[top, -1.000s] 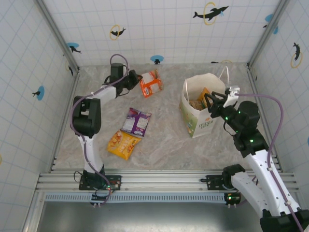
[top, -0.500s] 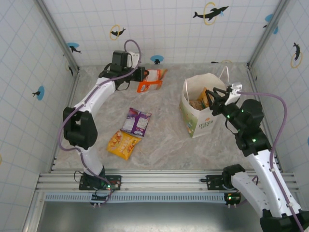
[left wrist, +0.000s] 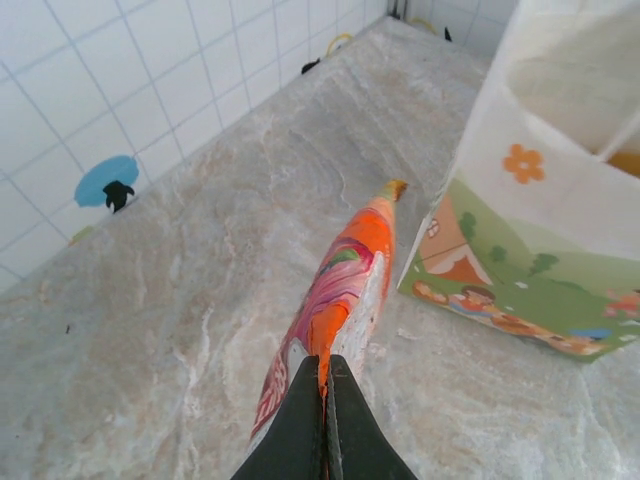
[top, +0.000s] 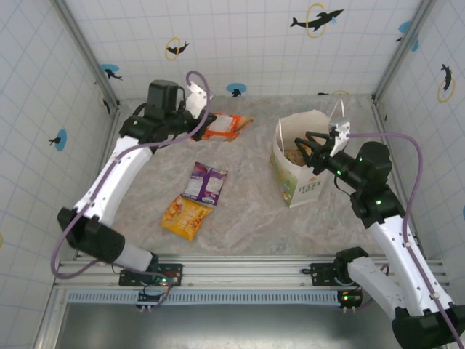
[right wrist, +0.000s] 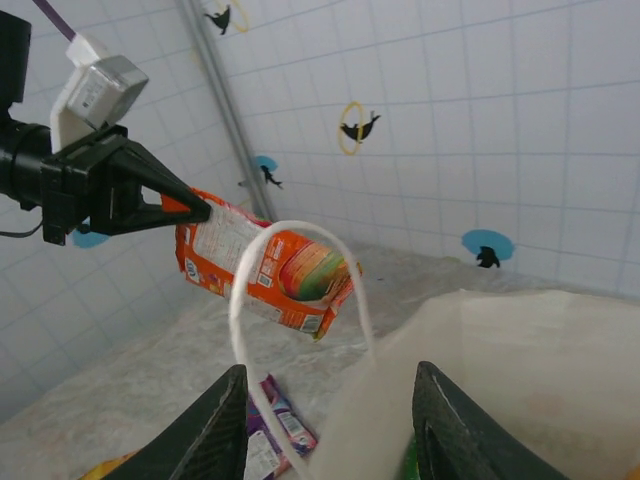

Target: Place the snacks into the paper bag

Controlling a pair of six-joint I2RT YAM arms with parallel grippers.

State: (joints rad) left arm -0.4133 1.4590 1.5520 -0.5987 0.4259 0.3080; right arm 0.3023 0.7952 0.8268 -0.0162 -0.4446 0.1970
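the orange-white snack packet is off the table now: a second ago it lay flat at the far left, and now it hangs in the air, its free end pointing right toward the paper bag. the left gripper is clamped on the packet's left edge, and its arm has risen. the right gripper sits at the bag's open mouth, jaws partly spread and holding nothing, a loop handle beyond them. the purple packet and the yellow-orange packet lie nearer, left of the bag. the pick looks done, the carry to the bag comes next, and two packets remain.
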